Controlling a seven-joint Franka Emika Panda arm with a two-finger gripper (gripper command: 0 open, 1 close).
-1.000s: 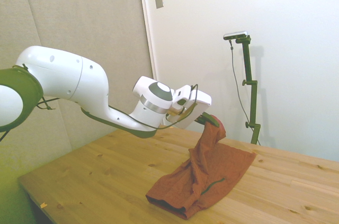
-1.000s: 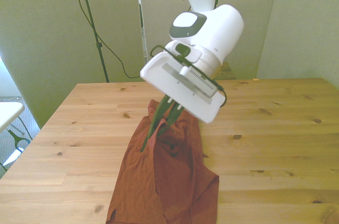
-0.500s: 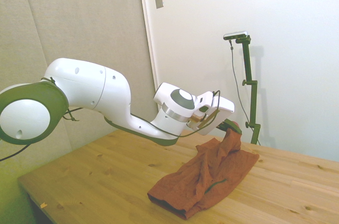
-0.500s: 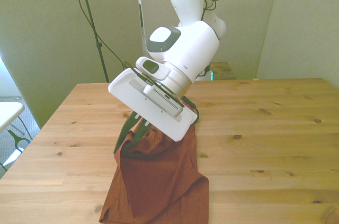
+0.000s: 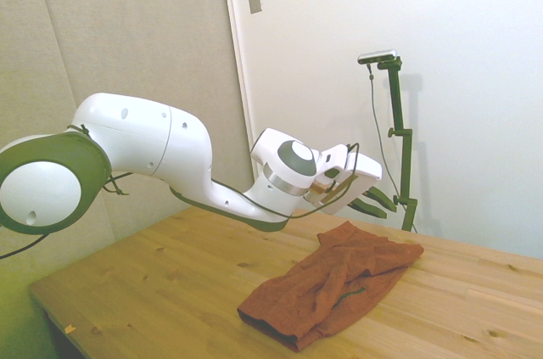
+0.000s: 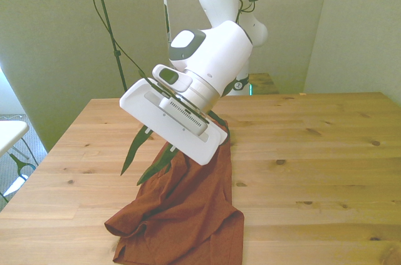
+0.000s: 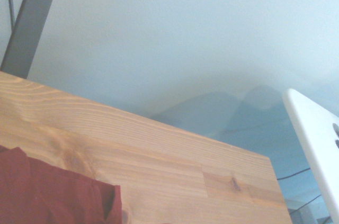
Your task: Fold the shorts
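Note:
The rust-orange shorts [image 5: 339,278] lie crumpled in a loose heap on the wooden table [image 5: 161,283], one part folded over the rest. In the front view the shorts [image 6: 182,212] spread toward the near edge, under the arm's wrist. My gripper [image 5: 382,206] hangs tilted just above the far end of the cloth, open, with nothing between its green fingers. In the front view the gripper [image 6: 131,177] points down toward the front view's left, beside the cloth. The wrist view catches a corner of the shorts [image 7: 53,195] on the table [image 7: 159,150].
The table's far edge [image 7: 175,128] runs close behind the shorts, with a pale wall beyond it. Bare wood [image 6: 313,171] stretches across the front view's right. A white object [image 6: 9,130] stands off the table at the front view's left.
The gripper has opened and let go of the shorts. The raised part of the cloth has dropped onto the table and the gripper has moved sideways clear.

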